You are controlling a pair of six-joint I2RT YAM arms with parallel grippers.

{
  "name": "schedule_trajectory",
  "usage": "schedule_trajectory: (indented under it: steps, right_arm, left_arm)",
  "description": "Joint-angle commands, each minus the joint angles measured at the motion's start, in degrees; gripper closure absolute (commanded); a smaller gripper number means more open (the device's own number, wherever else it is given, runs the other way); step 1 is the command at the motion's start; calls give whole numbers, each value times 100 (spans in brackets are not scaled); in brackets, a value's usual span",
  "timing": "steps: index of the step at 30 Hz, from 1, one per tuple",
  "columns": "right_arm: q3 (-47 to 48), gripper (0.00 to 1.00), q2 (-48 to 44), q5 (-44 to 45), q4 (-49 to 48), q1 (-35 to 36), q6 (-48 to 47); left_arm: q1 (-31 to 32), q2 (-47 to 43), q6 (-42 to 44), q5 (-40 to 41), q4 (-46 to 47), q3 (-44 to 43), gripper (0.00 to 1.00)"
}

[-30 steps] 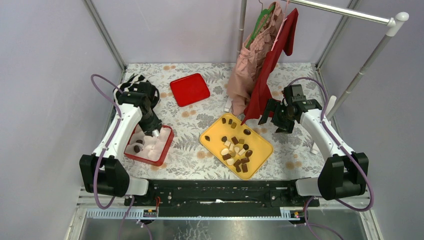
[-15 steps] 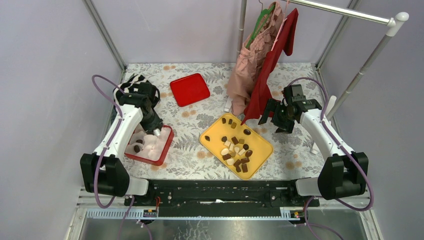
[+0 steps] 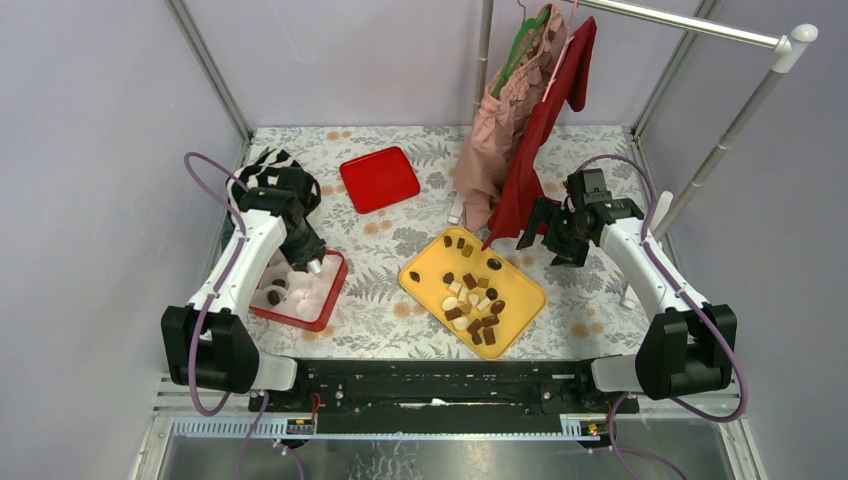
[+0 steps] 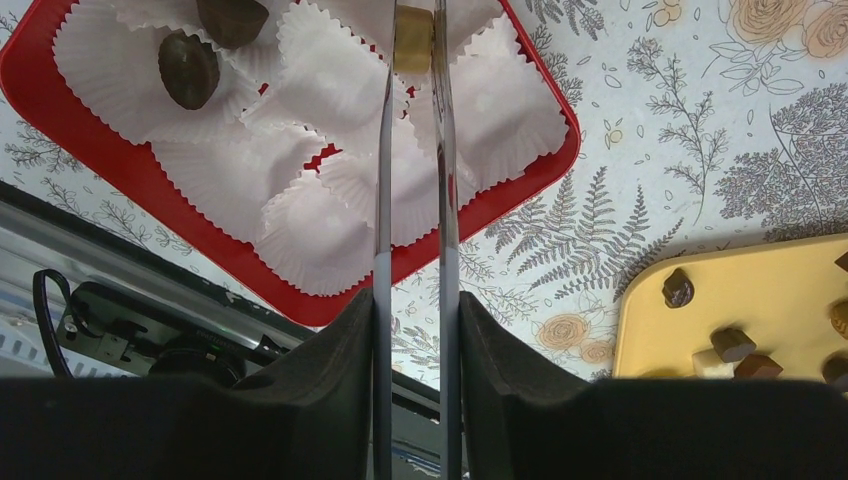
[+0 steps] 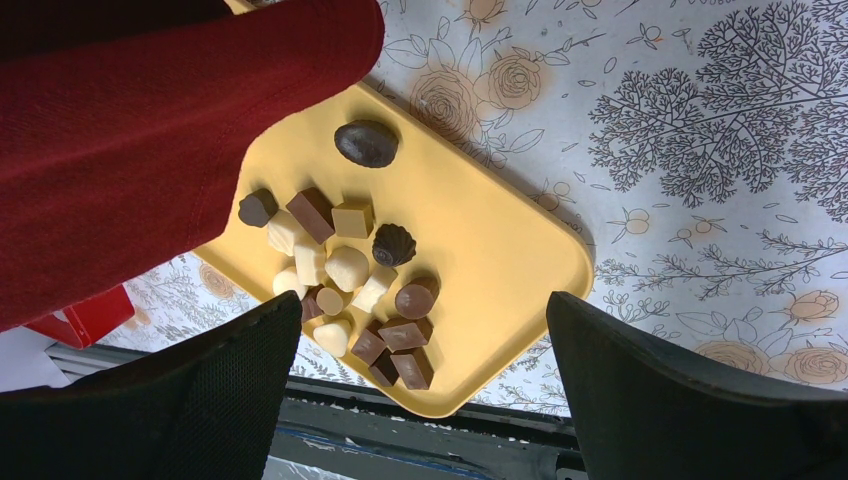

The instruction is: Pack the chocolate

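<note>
Chocolate pieces (image 3: 472, 300), dark, tan and cream, lie in a heap on the yellow tray (image 3: 520, 290); in the right wrist view the heap (image 5: 345, 270) sits on that tray (image 5: 480, 230). My left gripper (image 3: 301, 258) hangs over the red box (image 3: 326, 300) of white paper cups. It (image 4: 412, 300) is shut on thin metal tweezers (image 4: 383, 200), whose tips pinch a tan chocolate (image 4: 412, 40) above a cup. Two dark chocolates (image 4: 188, 68) lie in cups of the box (image 4: 120, 170). My right gripper (image 3: 555, 235) stands open and empty right of the tray.
A red lid (image 3: 379, 178) lies at the back of the table. Pink and red garments (image 3: 520, 130) hang from a rack, and the red one (image 5: 150, 130) covers part of the tray. A black-and-white cloth (image 3: 262, 165) sits at the back left.
</note>
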State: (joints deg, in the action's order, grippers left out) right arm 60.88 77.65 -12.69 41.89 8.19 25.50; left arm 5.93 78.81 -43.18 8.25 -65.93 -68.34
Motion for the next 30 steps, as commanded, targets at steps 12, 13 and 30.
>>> schedule_trajectory:
  steps: [12,13,30]
  right_arm:
    - [90,0,-17,-19,-7,-25,-40]
    - [97,0,-21,-8,10,-21,-44]
    - [219,0,-7,-138,117,-26,-71]
  left_arm:
    - [-31,-388,-44,192,-24,-281,63]
    - [-33,-495,124,103,-14,-399,64]
    - [3678,942,855,-1090,650,-2088,64]
